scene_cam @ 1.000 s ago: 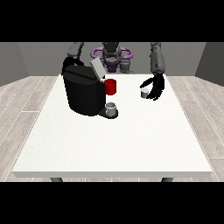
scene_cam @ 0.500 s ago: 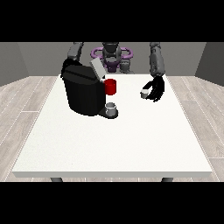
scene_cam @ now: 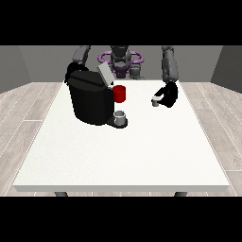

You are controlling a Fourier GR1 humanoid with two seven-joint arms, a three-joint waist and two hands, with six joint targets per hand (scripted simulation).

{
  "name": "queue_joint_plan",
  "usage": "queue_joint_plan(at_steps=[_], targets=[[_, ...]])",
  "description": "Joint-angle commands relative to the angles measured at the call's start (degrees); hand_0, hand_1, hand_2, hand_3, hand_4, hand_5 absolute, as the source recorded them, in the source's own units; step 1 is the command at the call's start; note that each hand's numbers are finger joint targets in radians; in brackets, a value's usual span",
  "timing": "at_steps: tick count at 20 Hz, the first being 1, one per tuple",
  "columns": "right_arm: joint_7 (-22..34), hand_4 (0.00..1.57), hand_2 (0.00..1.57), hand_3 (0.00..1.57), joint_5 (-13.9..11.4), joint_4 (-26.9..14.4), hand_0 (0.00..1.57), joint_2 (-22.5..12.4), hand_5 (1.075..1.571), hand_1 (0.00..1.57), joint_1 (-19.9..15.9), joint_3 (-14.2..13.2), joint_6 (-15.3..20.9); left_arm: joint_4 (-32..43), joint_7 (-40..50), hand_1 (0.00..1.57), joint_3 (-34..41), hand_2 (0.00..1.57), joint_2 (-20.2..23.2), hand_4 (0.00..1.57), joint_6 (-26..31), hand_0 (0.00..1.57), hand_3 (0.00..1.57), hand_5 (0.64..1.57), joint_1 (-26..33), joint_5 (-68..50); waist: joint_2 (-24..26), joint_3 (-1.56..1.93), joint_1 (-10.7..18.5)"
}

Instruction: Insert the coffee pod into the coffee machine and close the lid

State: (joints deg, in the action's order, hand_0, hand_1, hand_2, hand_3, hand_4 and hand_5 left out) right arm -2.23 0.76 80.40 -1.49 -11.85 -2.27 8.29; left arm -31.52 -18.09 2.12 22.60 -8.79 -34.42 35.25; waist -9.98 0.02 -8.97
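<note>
The small grey coffee pod (scene_cam: 155, 100) is clasped by curled fingers of the hand at the view's right (scene_cam: 168, 96), just above the white table (scene_cam: 123, 151), well apart from the boxy black coffee machine (scene_cam: 90, 98), whose lid (scene_cam: 104, 74) is raised.

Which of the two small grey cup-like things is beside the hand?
The coffee pod, at the fingers of the hand at the view's right. The other, a grey cup, sits at the coffee machine base.

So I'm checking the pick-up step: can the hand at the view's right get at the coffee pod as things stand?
Probably yes. The hand at the view's right is right beside the coffee pod, with only bare table around it. The coffee machine stands well aside.
</note>
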Motion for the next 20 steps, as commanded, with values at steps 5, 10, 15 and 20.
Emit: queue_joint_plan(at_steps=[5, 10, 15, 20], targets=[[2.3, 0.44, 0.0, 0.0, 1.5, -7.4, 0.0, -1.3, 1.571, 0.0, -1.4, -3.7, 0.7, -5.7, 2.9, 1.39, -3.8, 1.41, -3.9, 0.58, 8.2, 1.39, 1.35, 1.571, -5.3, 1.0, 7.6, 0.03, 3.8], [-3.4, 0.49, 0.0, 0.0, 0.7, -8.7, 0.0, -0.4, 1.571, 0.0, 0.5, -1.9, -0.8, -7.4, 1.4, 1.26, -1.7, 1.32, -0.9, 0.53, 11.9, 1.26, 1.3, 1.571, -8.8, -0.3, 5.8, -0.01, 2.5], [-4.2, 0.41, 0.0, 0.0, 1.4, -7.7, 0.0, 0.1, 1.571, 0.0, -1.0, -0.3, -1.4, -7.0, 2.6, 1.23, 0.4, 1.32, 2.3, 0.57, 15.5, 1.23, 1.29, 1.571, -14.3, -0.6, 3.0, -0.02, -0.5], [-2.9, 0.49, 0.0, 0.0, 1.8, -8.8, 0.0, 0.5, 1.571, 0.0, -3.3, -1.0, -0.4, -8.3, 6.2, 1.25, 0.5, 1.33, 0.3, 0.56, 17.4, 1.25, 1.29, 1.571, -17.8, -0.7, 3.7, -0.01, -0.5]])
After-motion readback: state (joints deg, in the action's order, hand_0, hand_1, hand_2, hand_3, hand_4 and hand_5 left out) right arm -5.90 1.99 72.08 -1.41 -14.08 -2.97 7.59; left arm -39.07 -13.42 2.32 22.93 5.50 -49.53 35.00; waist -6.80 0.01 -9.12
